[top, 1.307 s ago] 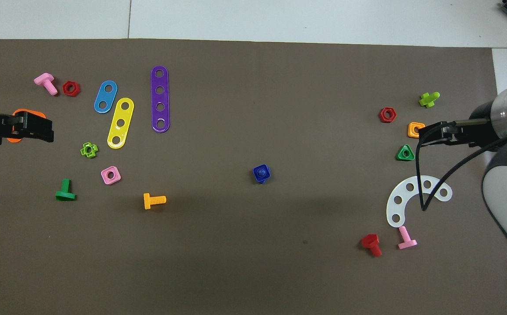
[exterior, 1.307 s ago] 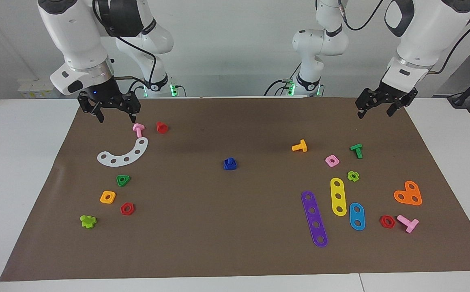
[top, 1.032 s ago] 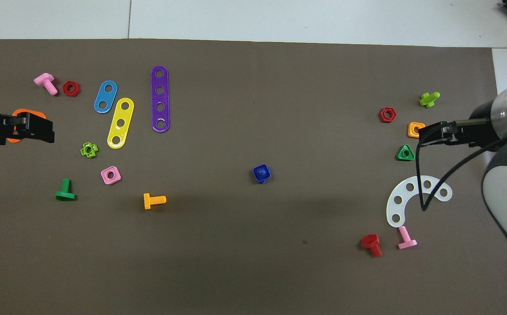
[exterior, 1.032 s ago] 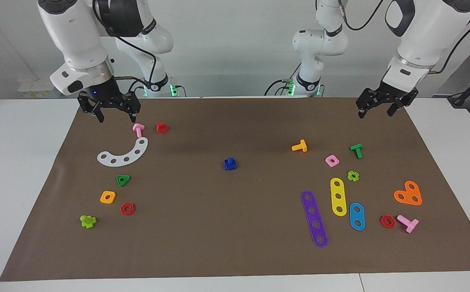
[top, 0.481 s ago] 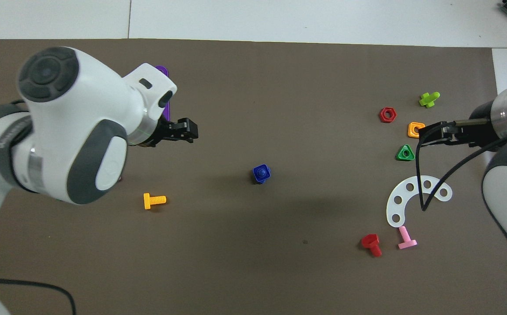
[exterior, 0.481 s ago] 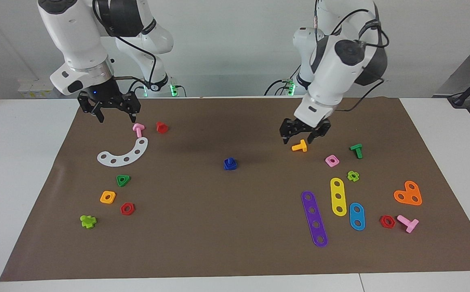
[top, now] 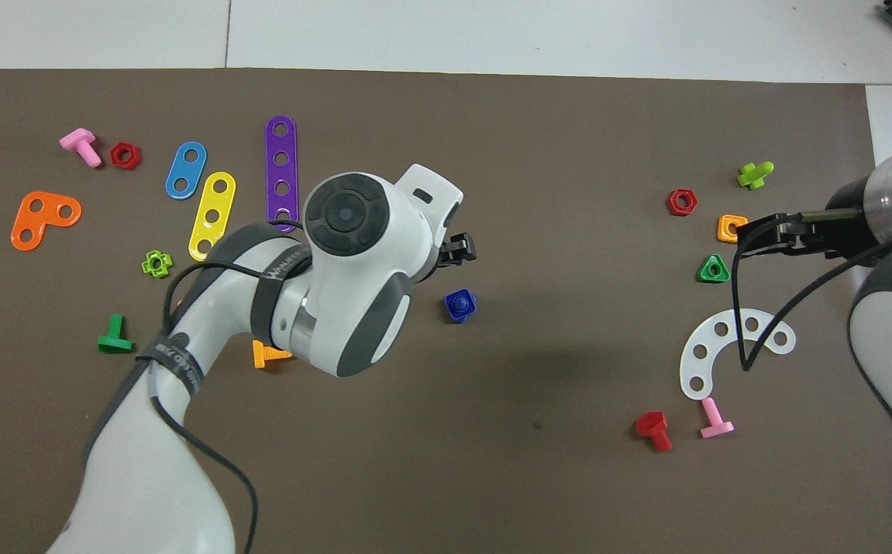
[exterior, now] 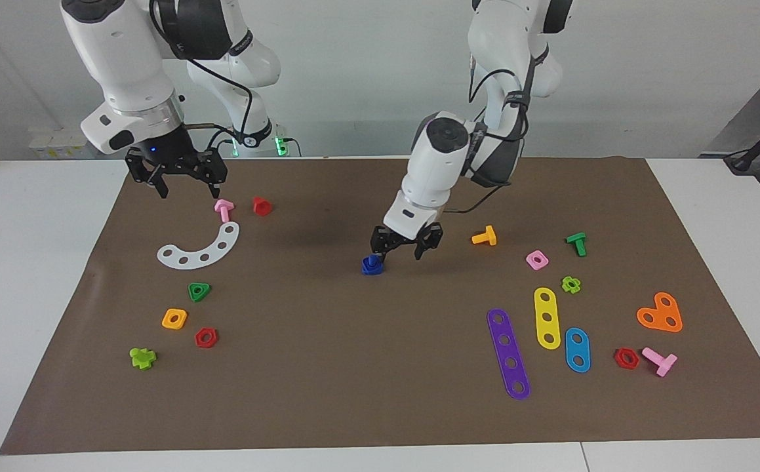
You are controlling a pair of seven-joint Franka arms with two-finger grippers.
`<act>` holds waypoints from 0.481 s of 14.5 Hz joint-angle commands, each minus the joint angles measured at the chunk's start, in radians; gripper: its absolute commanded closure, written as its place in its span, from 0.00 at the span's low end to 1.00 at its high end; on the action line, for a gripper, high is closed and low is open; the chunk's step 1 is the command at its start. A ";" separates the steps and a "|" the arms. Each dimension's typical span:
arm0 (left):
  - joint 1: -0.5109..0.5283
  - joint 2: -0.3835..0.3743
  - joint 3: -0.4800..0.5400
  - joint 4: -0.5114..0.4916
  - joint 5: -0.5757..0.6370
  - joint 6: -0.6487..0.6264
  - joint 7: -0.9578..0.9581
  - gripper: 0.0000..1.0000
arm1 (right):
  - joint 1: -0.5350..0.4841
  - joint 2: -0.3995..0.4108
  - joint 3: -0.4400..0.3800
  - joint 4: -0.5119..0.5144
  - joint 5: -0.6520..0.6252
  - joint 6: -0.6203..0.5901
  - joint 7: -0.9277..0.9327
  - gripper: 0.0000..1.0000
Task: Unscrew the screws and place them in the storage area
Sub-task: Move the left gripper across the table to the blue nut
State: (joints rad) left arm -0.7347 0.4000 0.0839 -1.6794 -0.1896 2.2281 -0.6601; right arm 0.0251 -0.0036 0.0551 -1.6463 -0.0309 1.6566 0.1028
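A small blue bolt [exterior: 372, 264] stands stem up in a blue square nut at the middle of the brown mat; it also shows in the overhead view [top: 460, 305]. My left gripper [exterior: 399, 254] is open and on its way down to the blue bolt, with its fingertips still well above it. In the overhead view the left gripper [top: 457, 250] is partly hidden by its own arm. The storage area holds the white curved strip [exterior: 199, 249], a green triangular nut [exterior: 199, 291], an orange square nut [exterior: 174, 318] and a red hexagonal nut [exterior: 206, 337]. My right gripper [exterior: 186, 191] is open and empty and waits above it.
A pink bolt [exterior: 223, 209] and a red bolt [exterior: 261, 206] lie by the white strip. An orange bolt [exterior: 485, 236], a green bolt [exterior: 576, 243], and purple [exterior: 508, 353], yellow [exterior: 547, 317] and blue strips [exterior: 577, 349] lie toward the left arm's end.
My left arm has swung from the mat's corner at its own end to the middle and is coming down toward the blue bolt, still well above it. The right arm has not moved.
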 commanded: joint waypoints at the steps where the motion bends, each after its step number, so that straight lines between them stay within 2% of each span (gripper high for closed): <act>1: -0.046 0.052 0.025 0.015 0.001 0.033 -0.016 0.10 | -0.013 -0.009 0.005 -0.003 0.014 0.002 0.002 0.00; 7: -0.072 0.068 0.020 -0.031 0.045 0.070 -0.007 0.13 | -0.014 -0.009 0.003 -0.003 0.014 0.002 0.002 0.00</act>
State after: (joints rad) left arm -0.7826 0.4712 0.0873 -1.6820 -0.1744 2.2656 -0.6679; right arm 0.0226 -0.0036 0.0551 -1.6463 -0.0309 1.6566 0.1028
